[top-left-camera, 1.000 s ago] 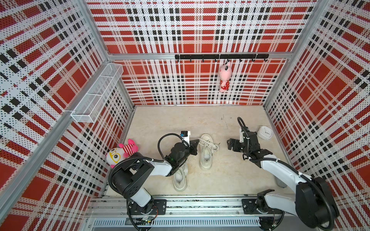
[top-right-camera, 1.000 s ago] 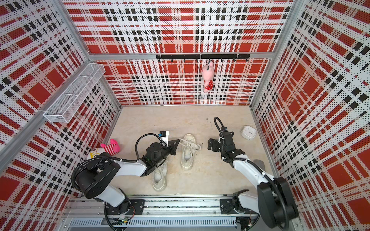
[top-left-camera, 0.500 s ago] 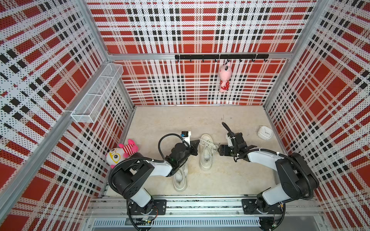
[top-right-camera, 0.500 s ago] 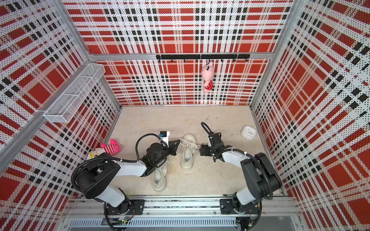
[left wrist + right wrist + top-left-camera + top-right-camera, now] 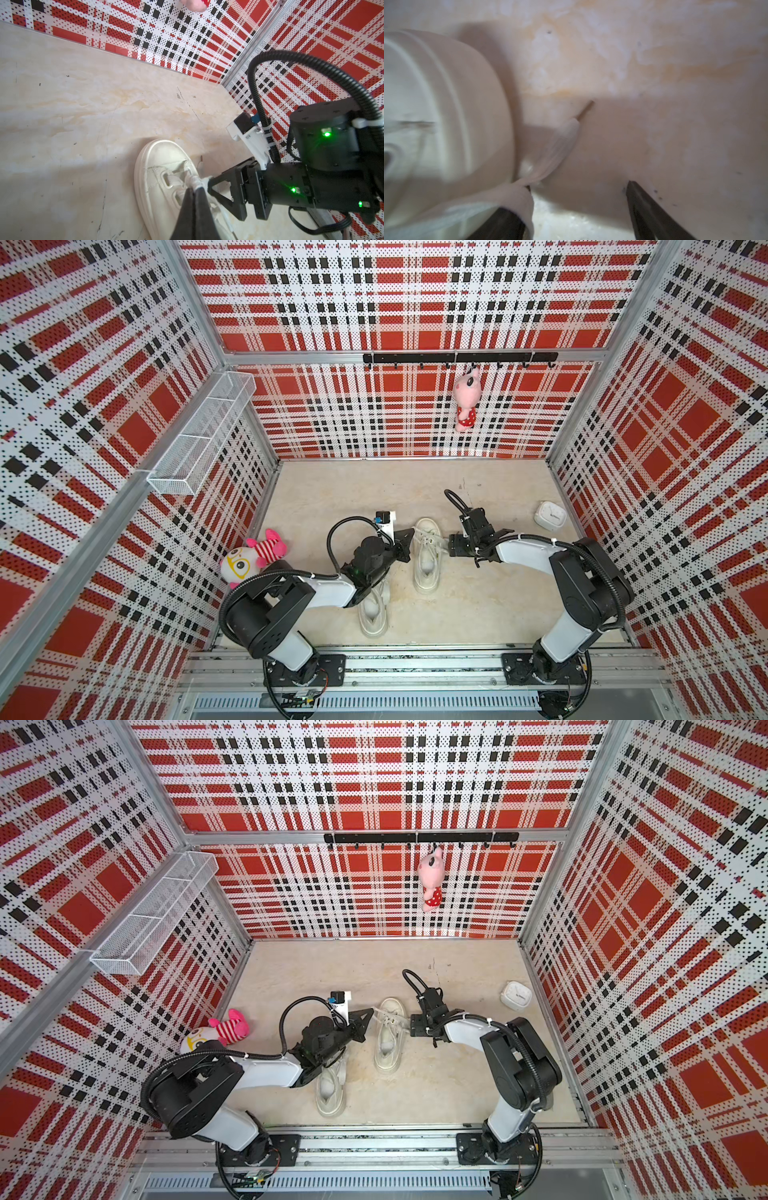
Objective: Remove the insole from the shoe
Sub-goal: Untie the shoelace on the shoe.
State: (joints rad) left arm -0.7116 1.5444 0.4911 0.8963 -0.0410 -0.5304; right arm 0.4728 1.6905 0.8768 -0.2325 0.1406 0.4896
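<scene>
Two white lace-up shoes lie on the beige floor. The farther shoe has my grippers on both sides. My left gripper is shut on a lace loop over the shoe's tongue. My right gripper hangs low beside the shoe's right flank with its jaws apart. A loose lace end is draped over one of its fingers. The insole is visible inside the shoe.
The nearer shoe lies partly under my left forearm. A pink-and-white plush toy sits by the left wall and a small white clock by the right wall. A pink plush hangs from the hook rail. A wire basket juts from the left wall.
My right arm has swung left from the right side of the floor to the shoe's flank, and its jaws have narrowed somewhat. The left gripper has stayed shut on the lace.
</scene>
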